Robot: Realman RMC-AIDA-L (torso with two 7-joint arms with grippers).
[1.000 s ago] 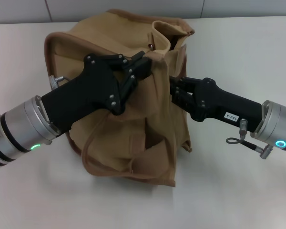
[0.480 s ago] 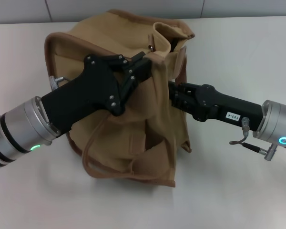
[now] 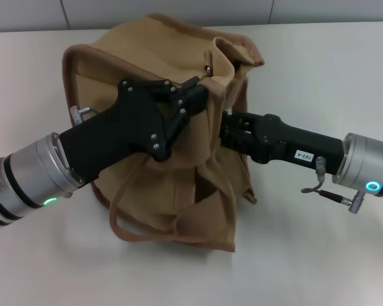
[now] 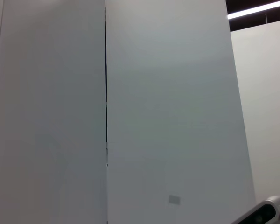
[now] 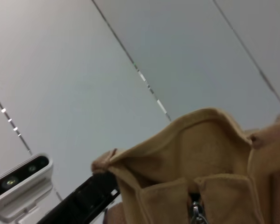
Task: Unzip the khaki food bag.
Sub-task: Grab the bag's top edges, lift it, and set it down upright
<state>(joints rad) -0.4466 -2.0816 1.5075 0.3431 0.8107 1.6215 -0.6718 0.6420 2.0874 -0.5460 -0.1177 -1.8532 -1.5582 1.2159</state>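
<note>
Your left gripper (image 3: 195,92) reaches in from the left, its black fingers pressed together on a fold of canvas near the top of the bag (image 3: 179,191); your right gripper (image 3: 225,131) comes in from the right, its tip buried in the cloth at the bag's side, so you cannot tell whether its fingers are spread or pinched; the bag, tan with brown piping, sits slumped on the white table (image 3: 319,255), between the two arms, its top crumpled toward the far side and one webbing handle (image 3: 124,224) looped loose over the near face; in the right wrist view, the bag's upper edge rises as a peaked flap (image 5: 210,135), with a silver zipper pull (image 5: 196,212) hanging in the gap beneath it and the left arm's dark body showing beside it; the left wrist view shows mostly pale wall panels (image 4: 168,116).
</note>
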